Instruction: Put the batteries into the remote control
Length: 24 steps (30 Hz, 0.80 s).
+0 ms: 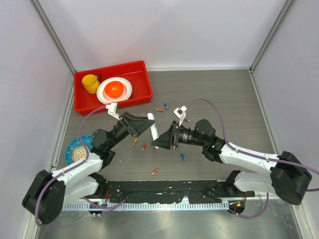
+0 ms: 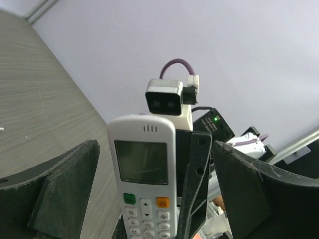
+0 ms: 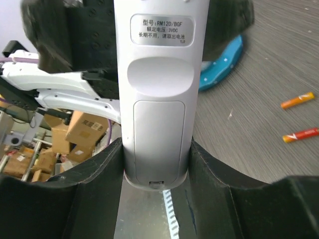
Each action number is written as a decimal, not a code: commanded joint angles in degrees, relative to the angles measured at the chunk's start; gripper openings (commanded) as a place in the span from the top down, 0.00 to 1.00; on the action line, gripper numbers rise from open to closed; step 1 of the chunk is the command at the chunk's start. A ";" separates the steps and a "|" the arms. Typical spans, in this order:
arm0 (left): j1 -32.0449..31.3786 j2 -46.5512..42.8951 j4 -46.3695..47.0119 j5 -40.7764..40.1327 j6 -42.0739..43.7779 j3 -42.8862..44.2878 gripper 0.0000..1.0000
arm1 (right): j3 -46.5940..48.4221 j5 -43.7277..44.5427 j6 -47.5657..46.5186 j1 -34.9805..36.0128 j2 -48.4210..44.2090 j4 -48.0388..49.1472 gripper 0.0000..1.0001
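Observation:
The white remote control [image 1: 153,127] hangs above the table between my two grippers. In the left wrist view its display and buttons [image 2: 142,164] face the camera, and my left gripper [image 2: 154,149] stands open around it with a gap on each side. The right wrist view shows the remote's back [image 3: 158,119] with the battery cover closed. My right gripper [image 3: 156,149] is shut on its lower end, with both fingers pressed on its sides. Several batteries lie loose on the table, including an orange one [image 1: 134,142], a blue one [image 1: 183,157] and two orange ones [image 3: 297,100].
A red bin [image 1: 139,69] at the back left holds a yellow cup [image 1: 90,83] and a white plate [image 1: 122,94] with an orange item. A blue dish [image 1: 79,148] sits at the left edge. The arms' base rail [image 1: 164,189] runs along the near edge.

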 commanded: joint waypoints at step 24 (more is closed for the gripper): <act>-15.31 -0.82 -49.47 -30.49 20.71 21.81 0.19 | 21.68 45.51 -34.07 8.90 -6.59 -61.44 0.89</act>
